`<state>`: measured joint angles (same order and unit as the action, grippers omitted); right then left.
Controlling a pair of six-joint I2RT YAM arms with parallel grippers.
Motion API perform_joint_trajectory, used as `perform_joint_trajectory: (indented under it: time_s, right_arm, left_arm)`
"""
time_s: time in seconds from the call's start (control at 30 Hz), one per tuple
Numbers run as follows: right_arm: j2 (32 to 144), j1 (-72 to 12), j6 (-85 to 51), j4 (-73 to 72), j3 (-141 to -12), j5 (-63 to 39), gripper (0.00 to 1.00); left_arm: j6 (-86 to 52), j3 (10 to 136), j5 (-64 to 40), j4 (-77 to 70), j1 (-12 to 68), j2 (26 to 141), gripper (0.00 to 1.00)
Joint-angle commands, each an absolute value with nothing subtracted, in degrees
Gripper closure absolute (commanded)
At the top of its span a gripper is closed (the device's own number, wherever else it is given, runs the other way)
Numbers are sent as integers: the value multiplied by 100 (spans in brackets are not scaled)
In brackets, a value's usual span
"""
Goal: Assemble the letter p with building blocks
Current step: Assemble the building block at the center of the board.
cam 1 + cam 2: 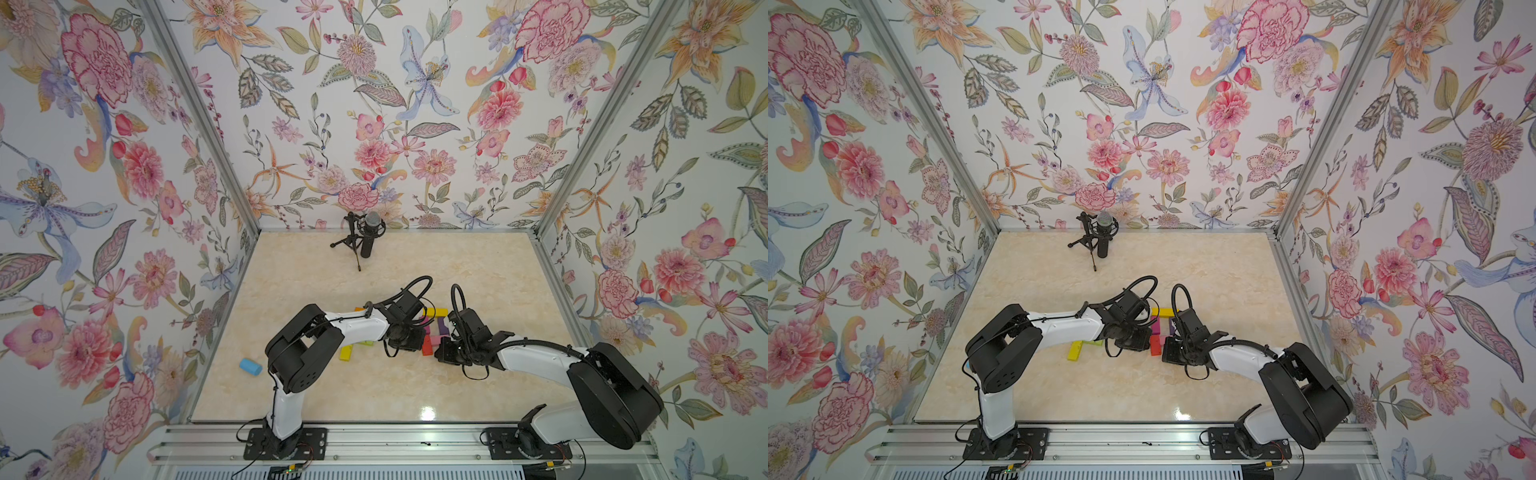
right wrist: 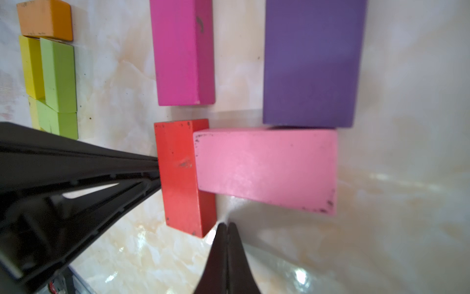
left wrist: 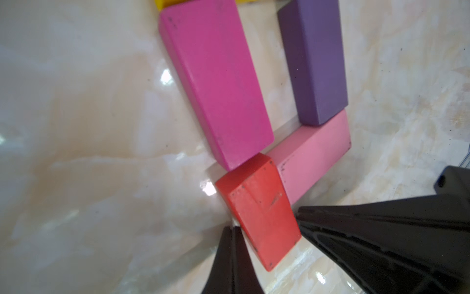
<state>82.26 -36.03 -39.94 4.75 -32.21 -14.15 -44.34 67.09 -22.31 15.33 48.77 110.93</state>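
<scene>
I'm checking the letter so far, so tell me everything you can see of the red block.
The red block is a short bar, seemingly painted wood, scuffed with dark nicks. It lies flat on the marbled table, one long side against the end of the pink block, just short of the magenta block. The shut left gripper touches its other long side; the shut right gripper sits at its corner.
</scene>
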Motion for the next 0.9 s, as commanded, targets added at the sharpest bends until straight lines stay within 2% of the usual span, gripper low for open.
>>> perform_joint_trajectory:
  time_s: [0.0, 0.53, 0.87]
  right_arm:
    - [8323, -3645, -4060, 456, -3256, -1438, 100]
    - [8420, -3647, -4087, 343, -3226, -1490, 100]
    - [8319, -3639, -4139, 338, -3155, -1507, 100]
  left_arm:
    - [-4461, 6804, -2207, 1610, 4947, 11202, 100]
    - [-4387, 7056, -2103, 1648, 4800, 11410, 100]
    - [-4388, 6703, -1889, 1836, 4747, 11014, 100]
